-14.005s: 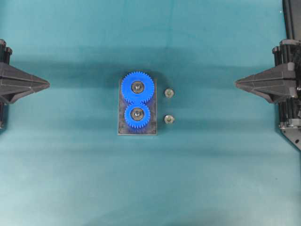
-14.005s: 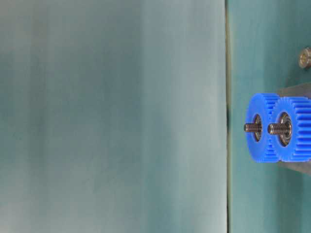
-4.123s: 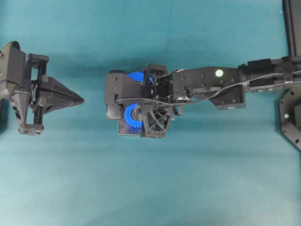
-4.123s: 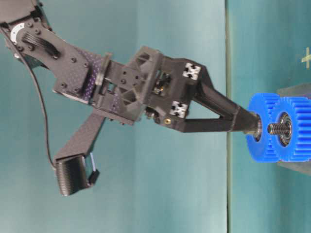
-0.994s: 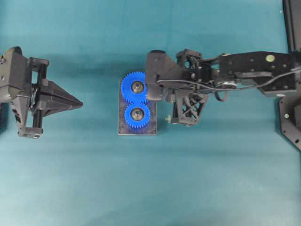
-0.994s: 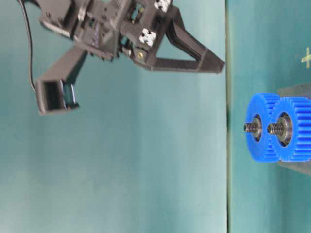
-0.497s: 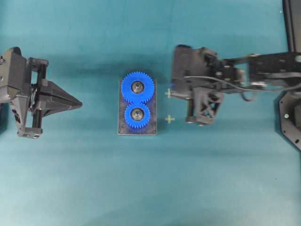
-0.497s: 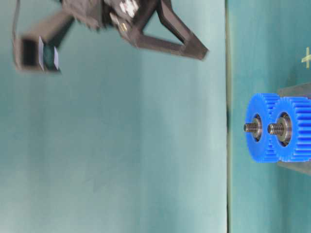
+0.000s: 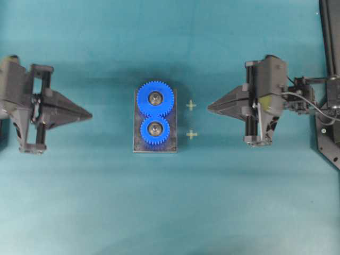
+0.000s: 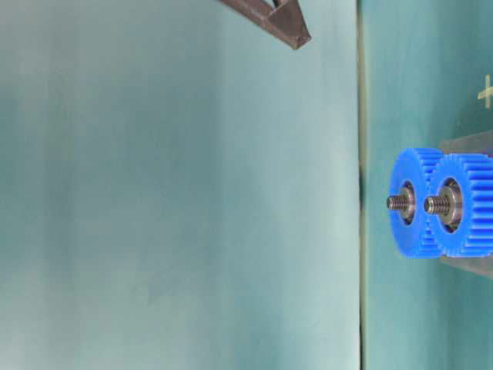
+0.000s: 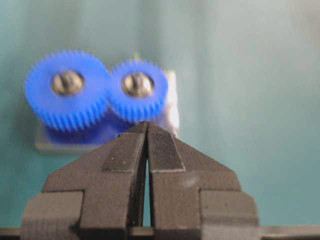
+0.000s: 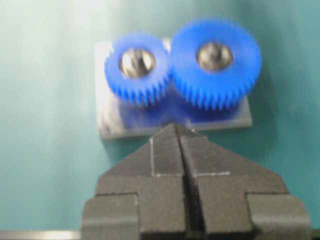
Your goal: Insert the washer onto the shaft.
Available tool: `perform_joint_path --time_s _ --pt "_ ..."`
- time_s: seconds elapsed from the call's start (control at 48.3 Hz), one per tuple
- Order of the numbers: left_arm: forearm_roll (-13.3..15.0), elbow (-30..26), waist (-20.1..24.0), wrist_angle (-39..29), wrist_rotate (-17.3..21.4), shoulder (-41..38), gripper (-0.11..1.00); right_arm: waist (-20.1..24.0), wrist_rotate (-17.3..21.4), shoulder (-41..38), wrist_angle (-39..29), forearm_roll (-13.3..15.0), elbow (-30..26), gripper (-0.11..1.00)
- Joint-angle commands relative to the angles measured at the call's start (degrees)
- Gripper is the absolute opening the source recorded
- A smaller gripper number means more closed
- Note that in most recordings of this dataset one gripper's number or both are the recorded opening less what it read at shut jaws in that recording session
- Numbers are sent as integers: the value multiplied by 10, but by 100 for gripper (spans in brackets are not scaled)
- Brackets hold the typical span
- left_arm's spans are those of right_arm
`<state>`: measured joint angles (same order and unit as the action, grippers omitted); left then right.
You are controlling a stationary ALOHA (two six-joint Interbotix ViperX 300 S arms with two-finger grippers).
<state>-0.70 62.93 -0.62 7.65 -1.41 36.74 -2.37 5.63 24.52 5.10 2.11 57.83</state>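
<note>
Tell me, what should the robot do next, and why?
Probably just rest: the right end effector and left end effector are shut, well apart from the blue plastic gears, and both pale cross marks lie bare.

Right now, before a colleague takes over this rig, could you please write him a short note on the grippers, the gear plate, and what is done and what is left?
Left gripper: shut, empty, well to the left of the grey metal plate in the overhead view.
Right gripper: shut, empty, well to the plate's right.
The plate carries the large blue plastic gear and the small blue plastic gear, meshed, each on a threaded steel shaft.
The two pale cross marks beside the plate have nothing on them.
Done or left: metal rings surround both shafts, but I cannot tell if they are washers. Check both closely first.
</note>
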Motion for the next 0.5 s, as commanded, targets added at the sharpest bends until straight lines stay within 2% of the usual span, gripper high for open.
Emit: perform_joint_path --time_s 0.0,0.476 --pt "-2 6 2 37 3 3 -1 4 5 -1 16 -1 4 1" --pt "-2 50 13 59 4 11 -1 4 4 8 69 -1 53 1"
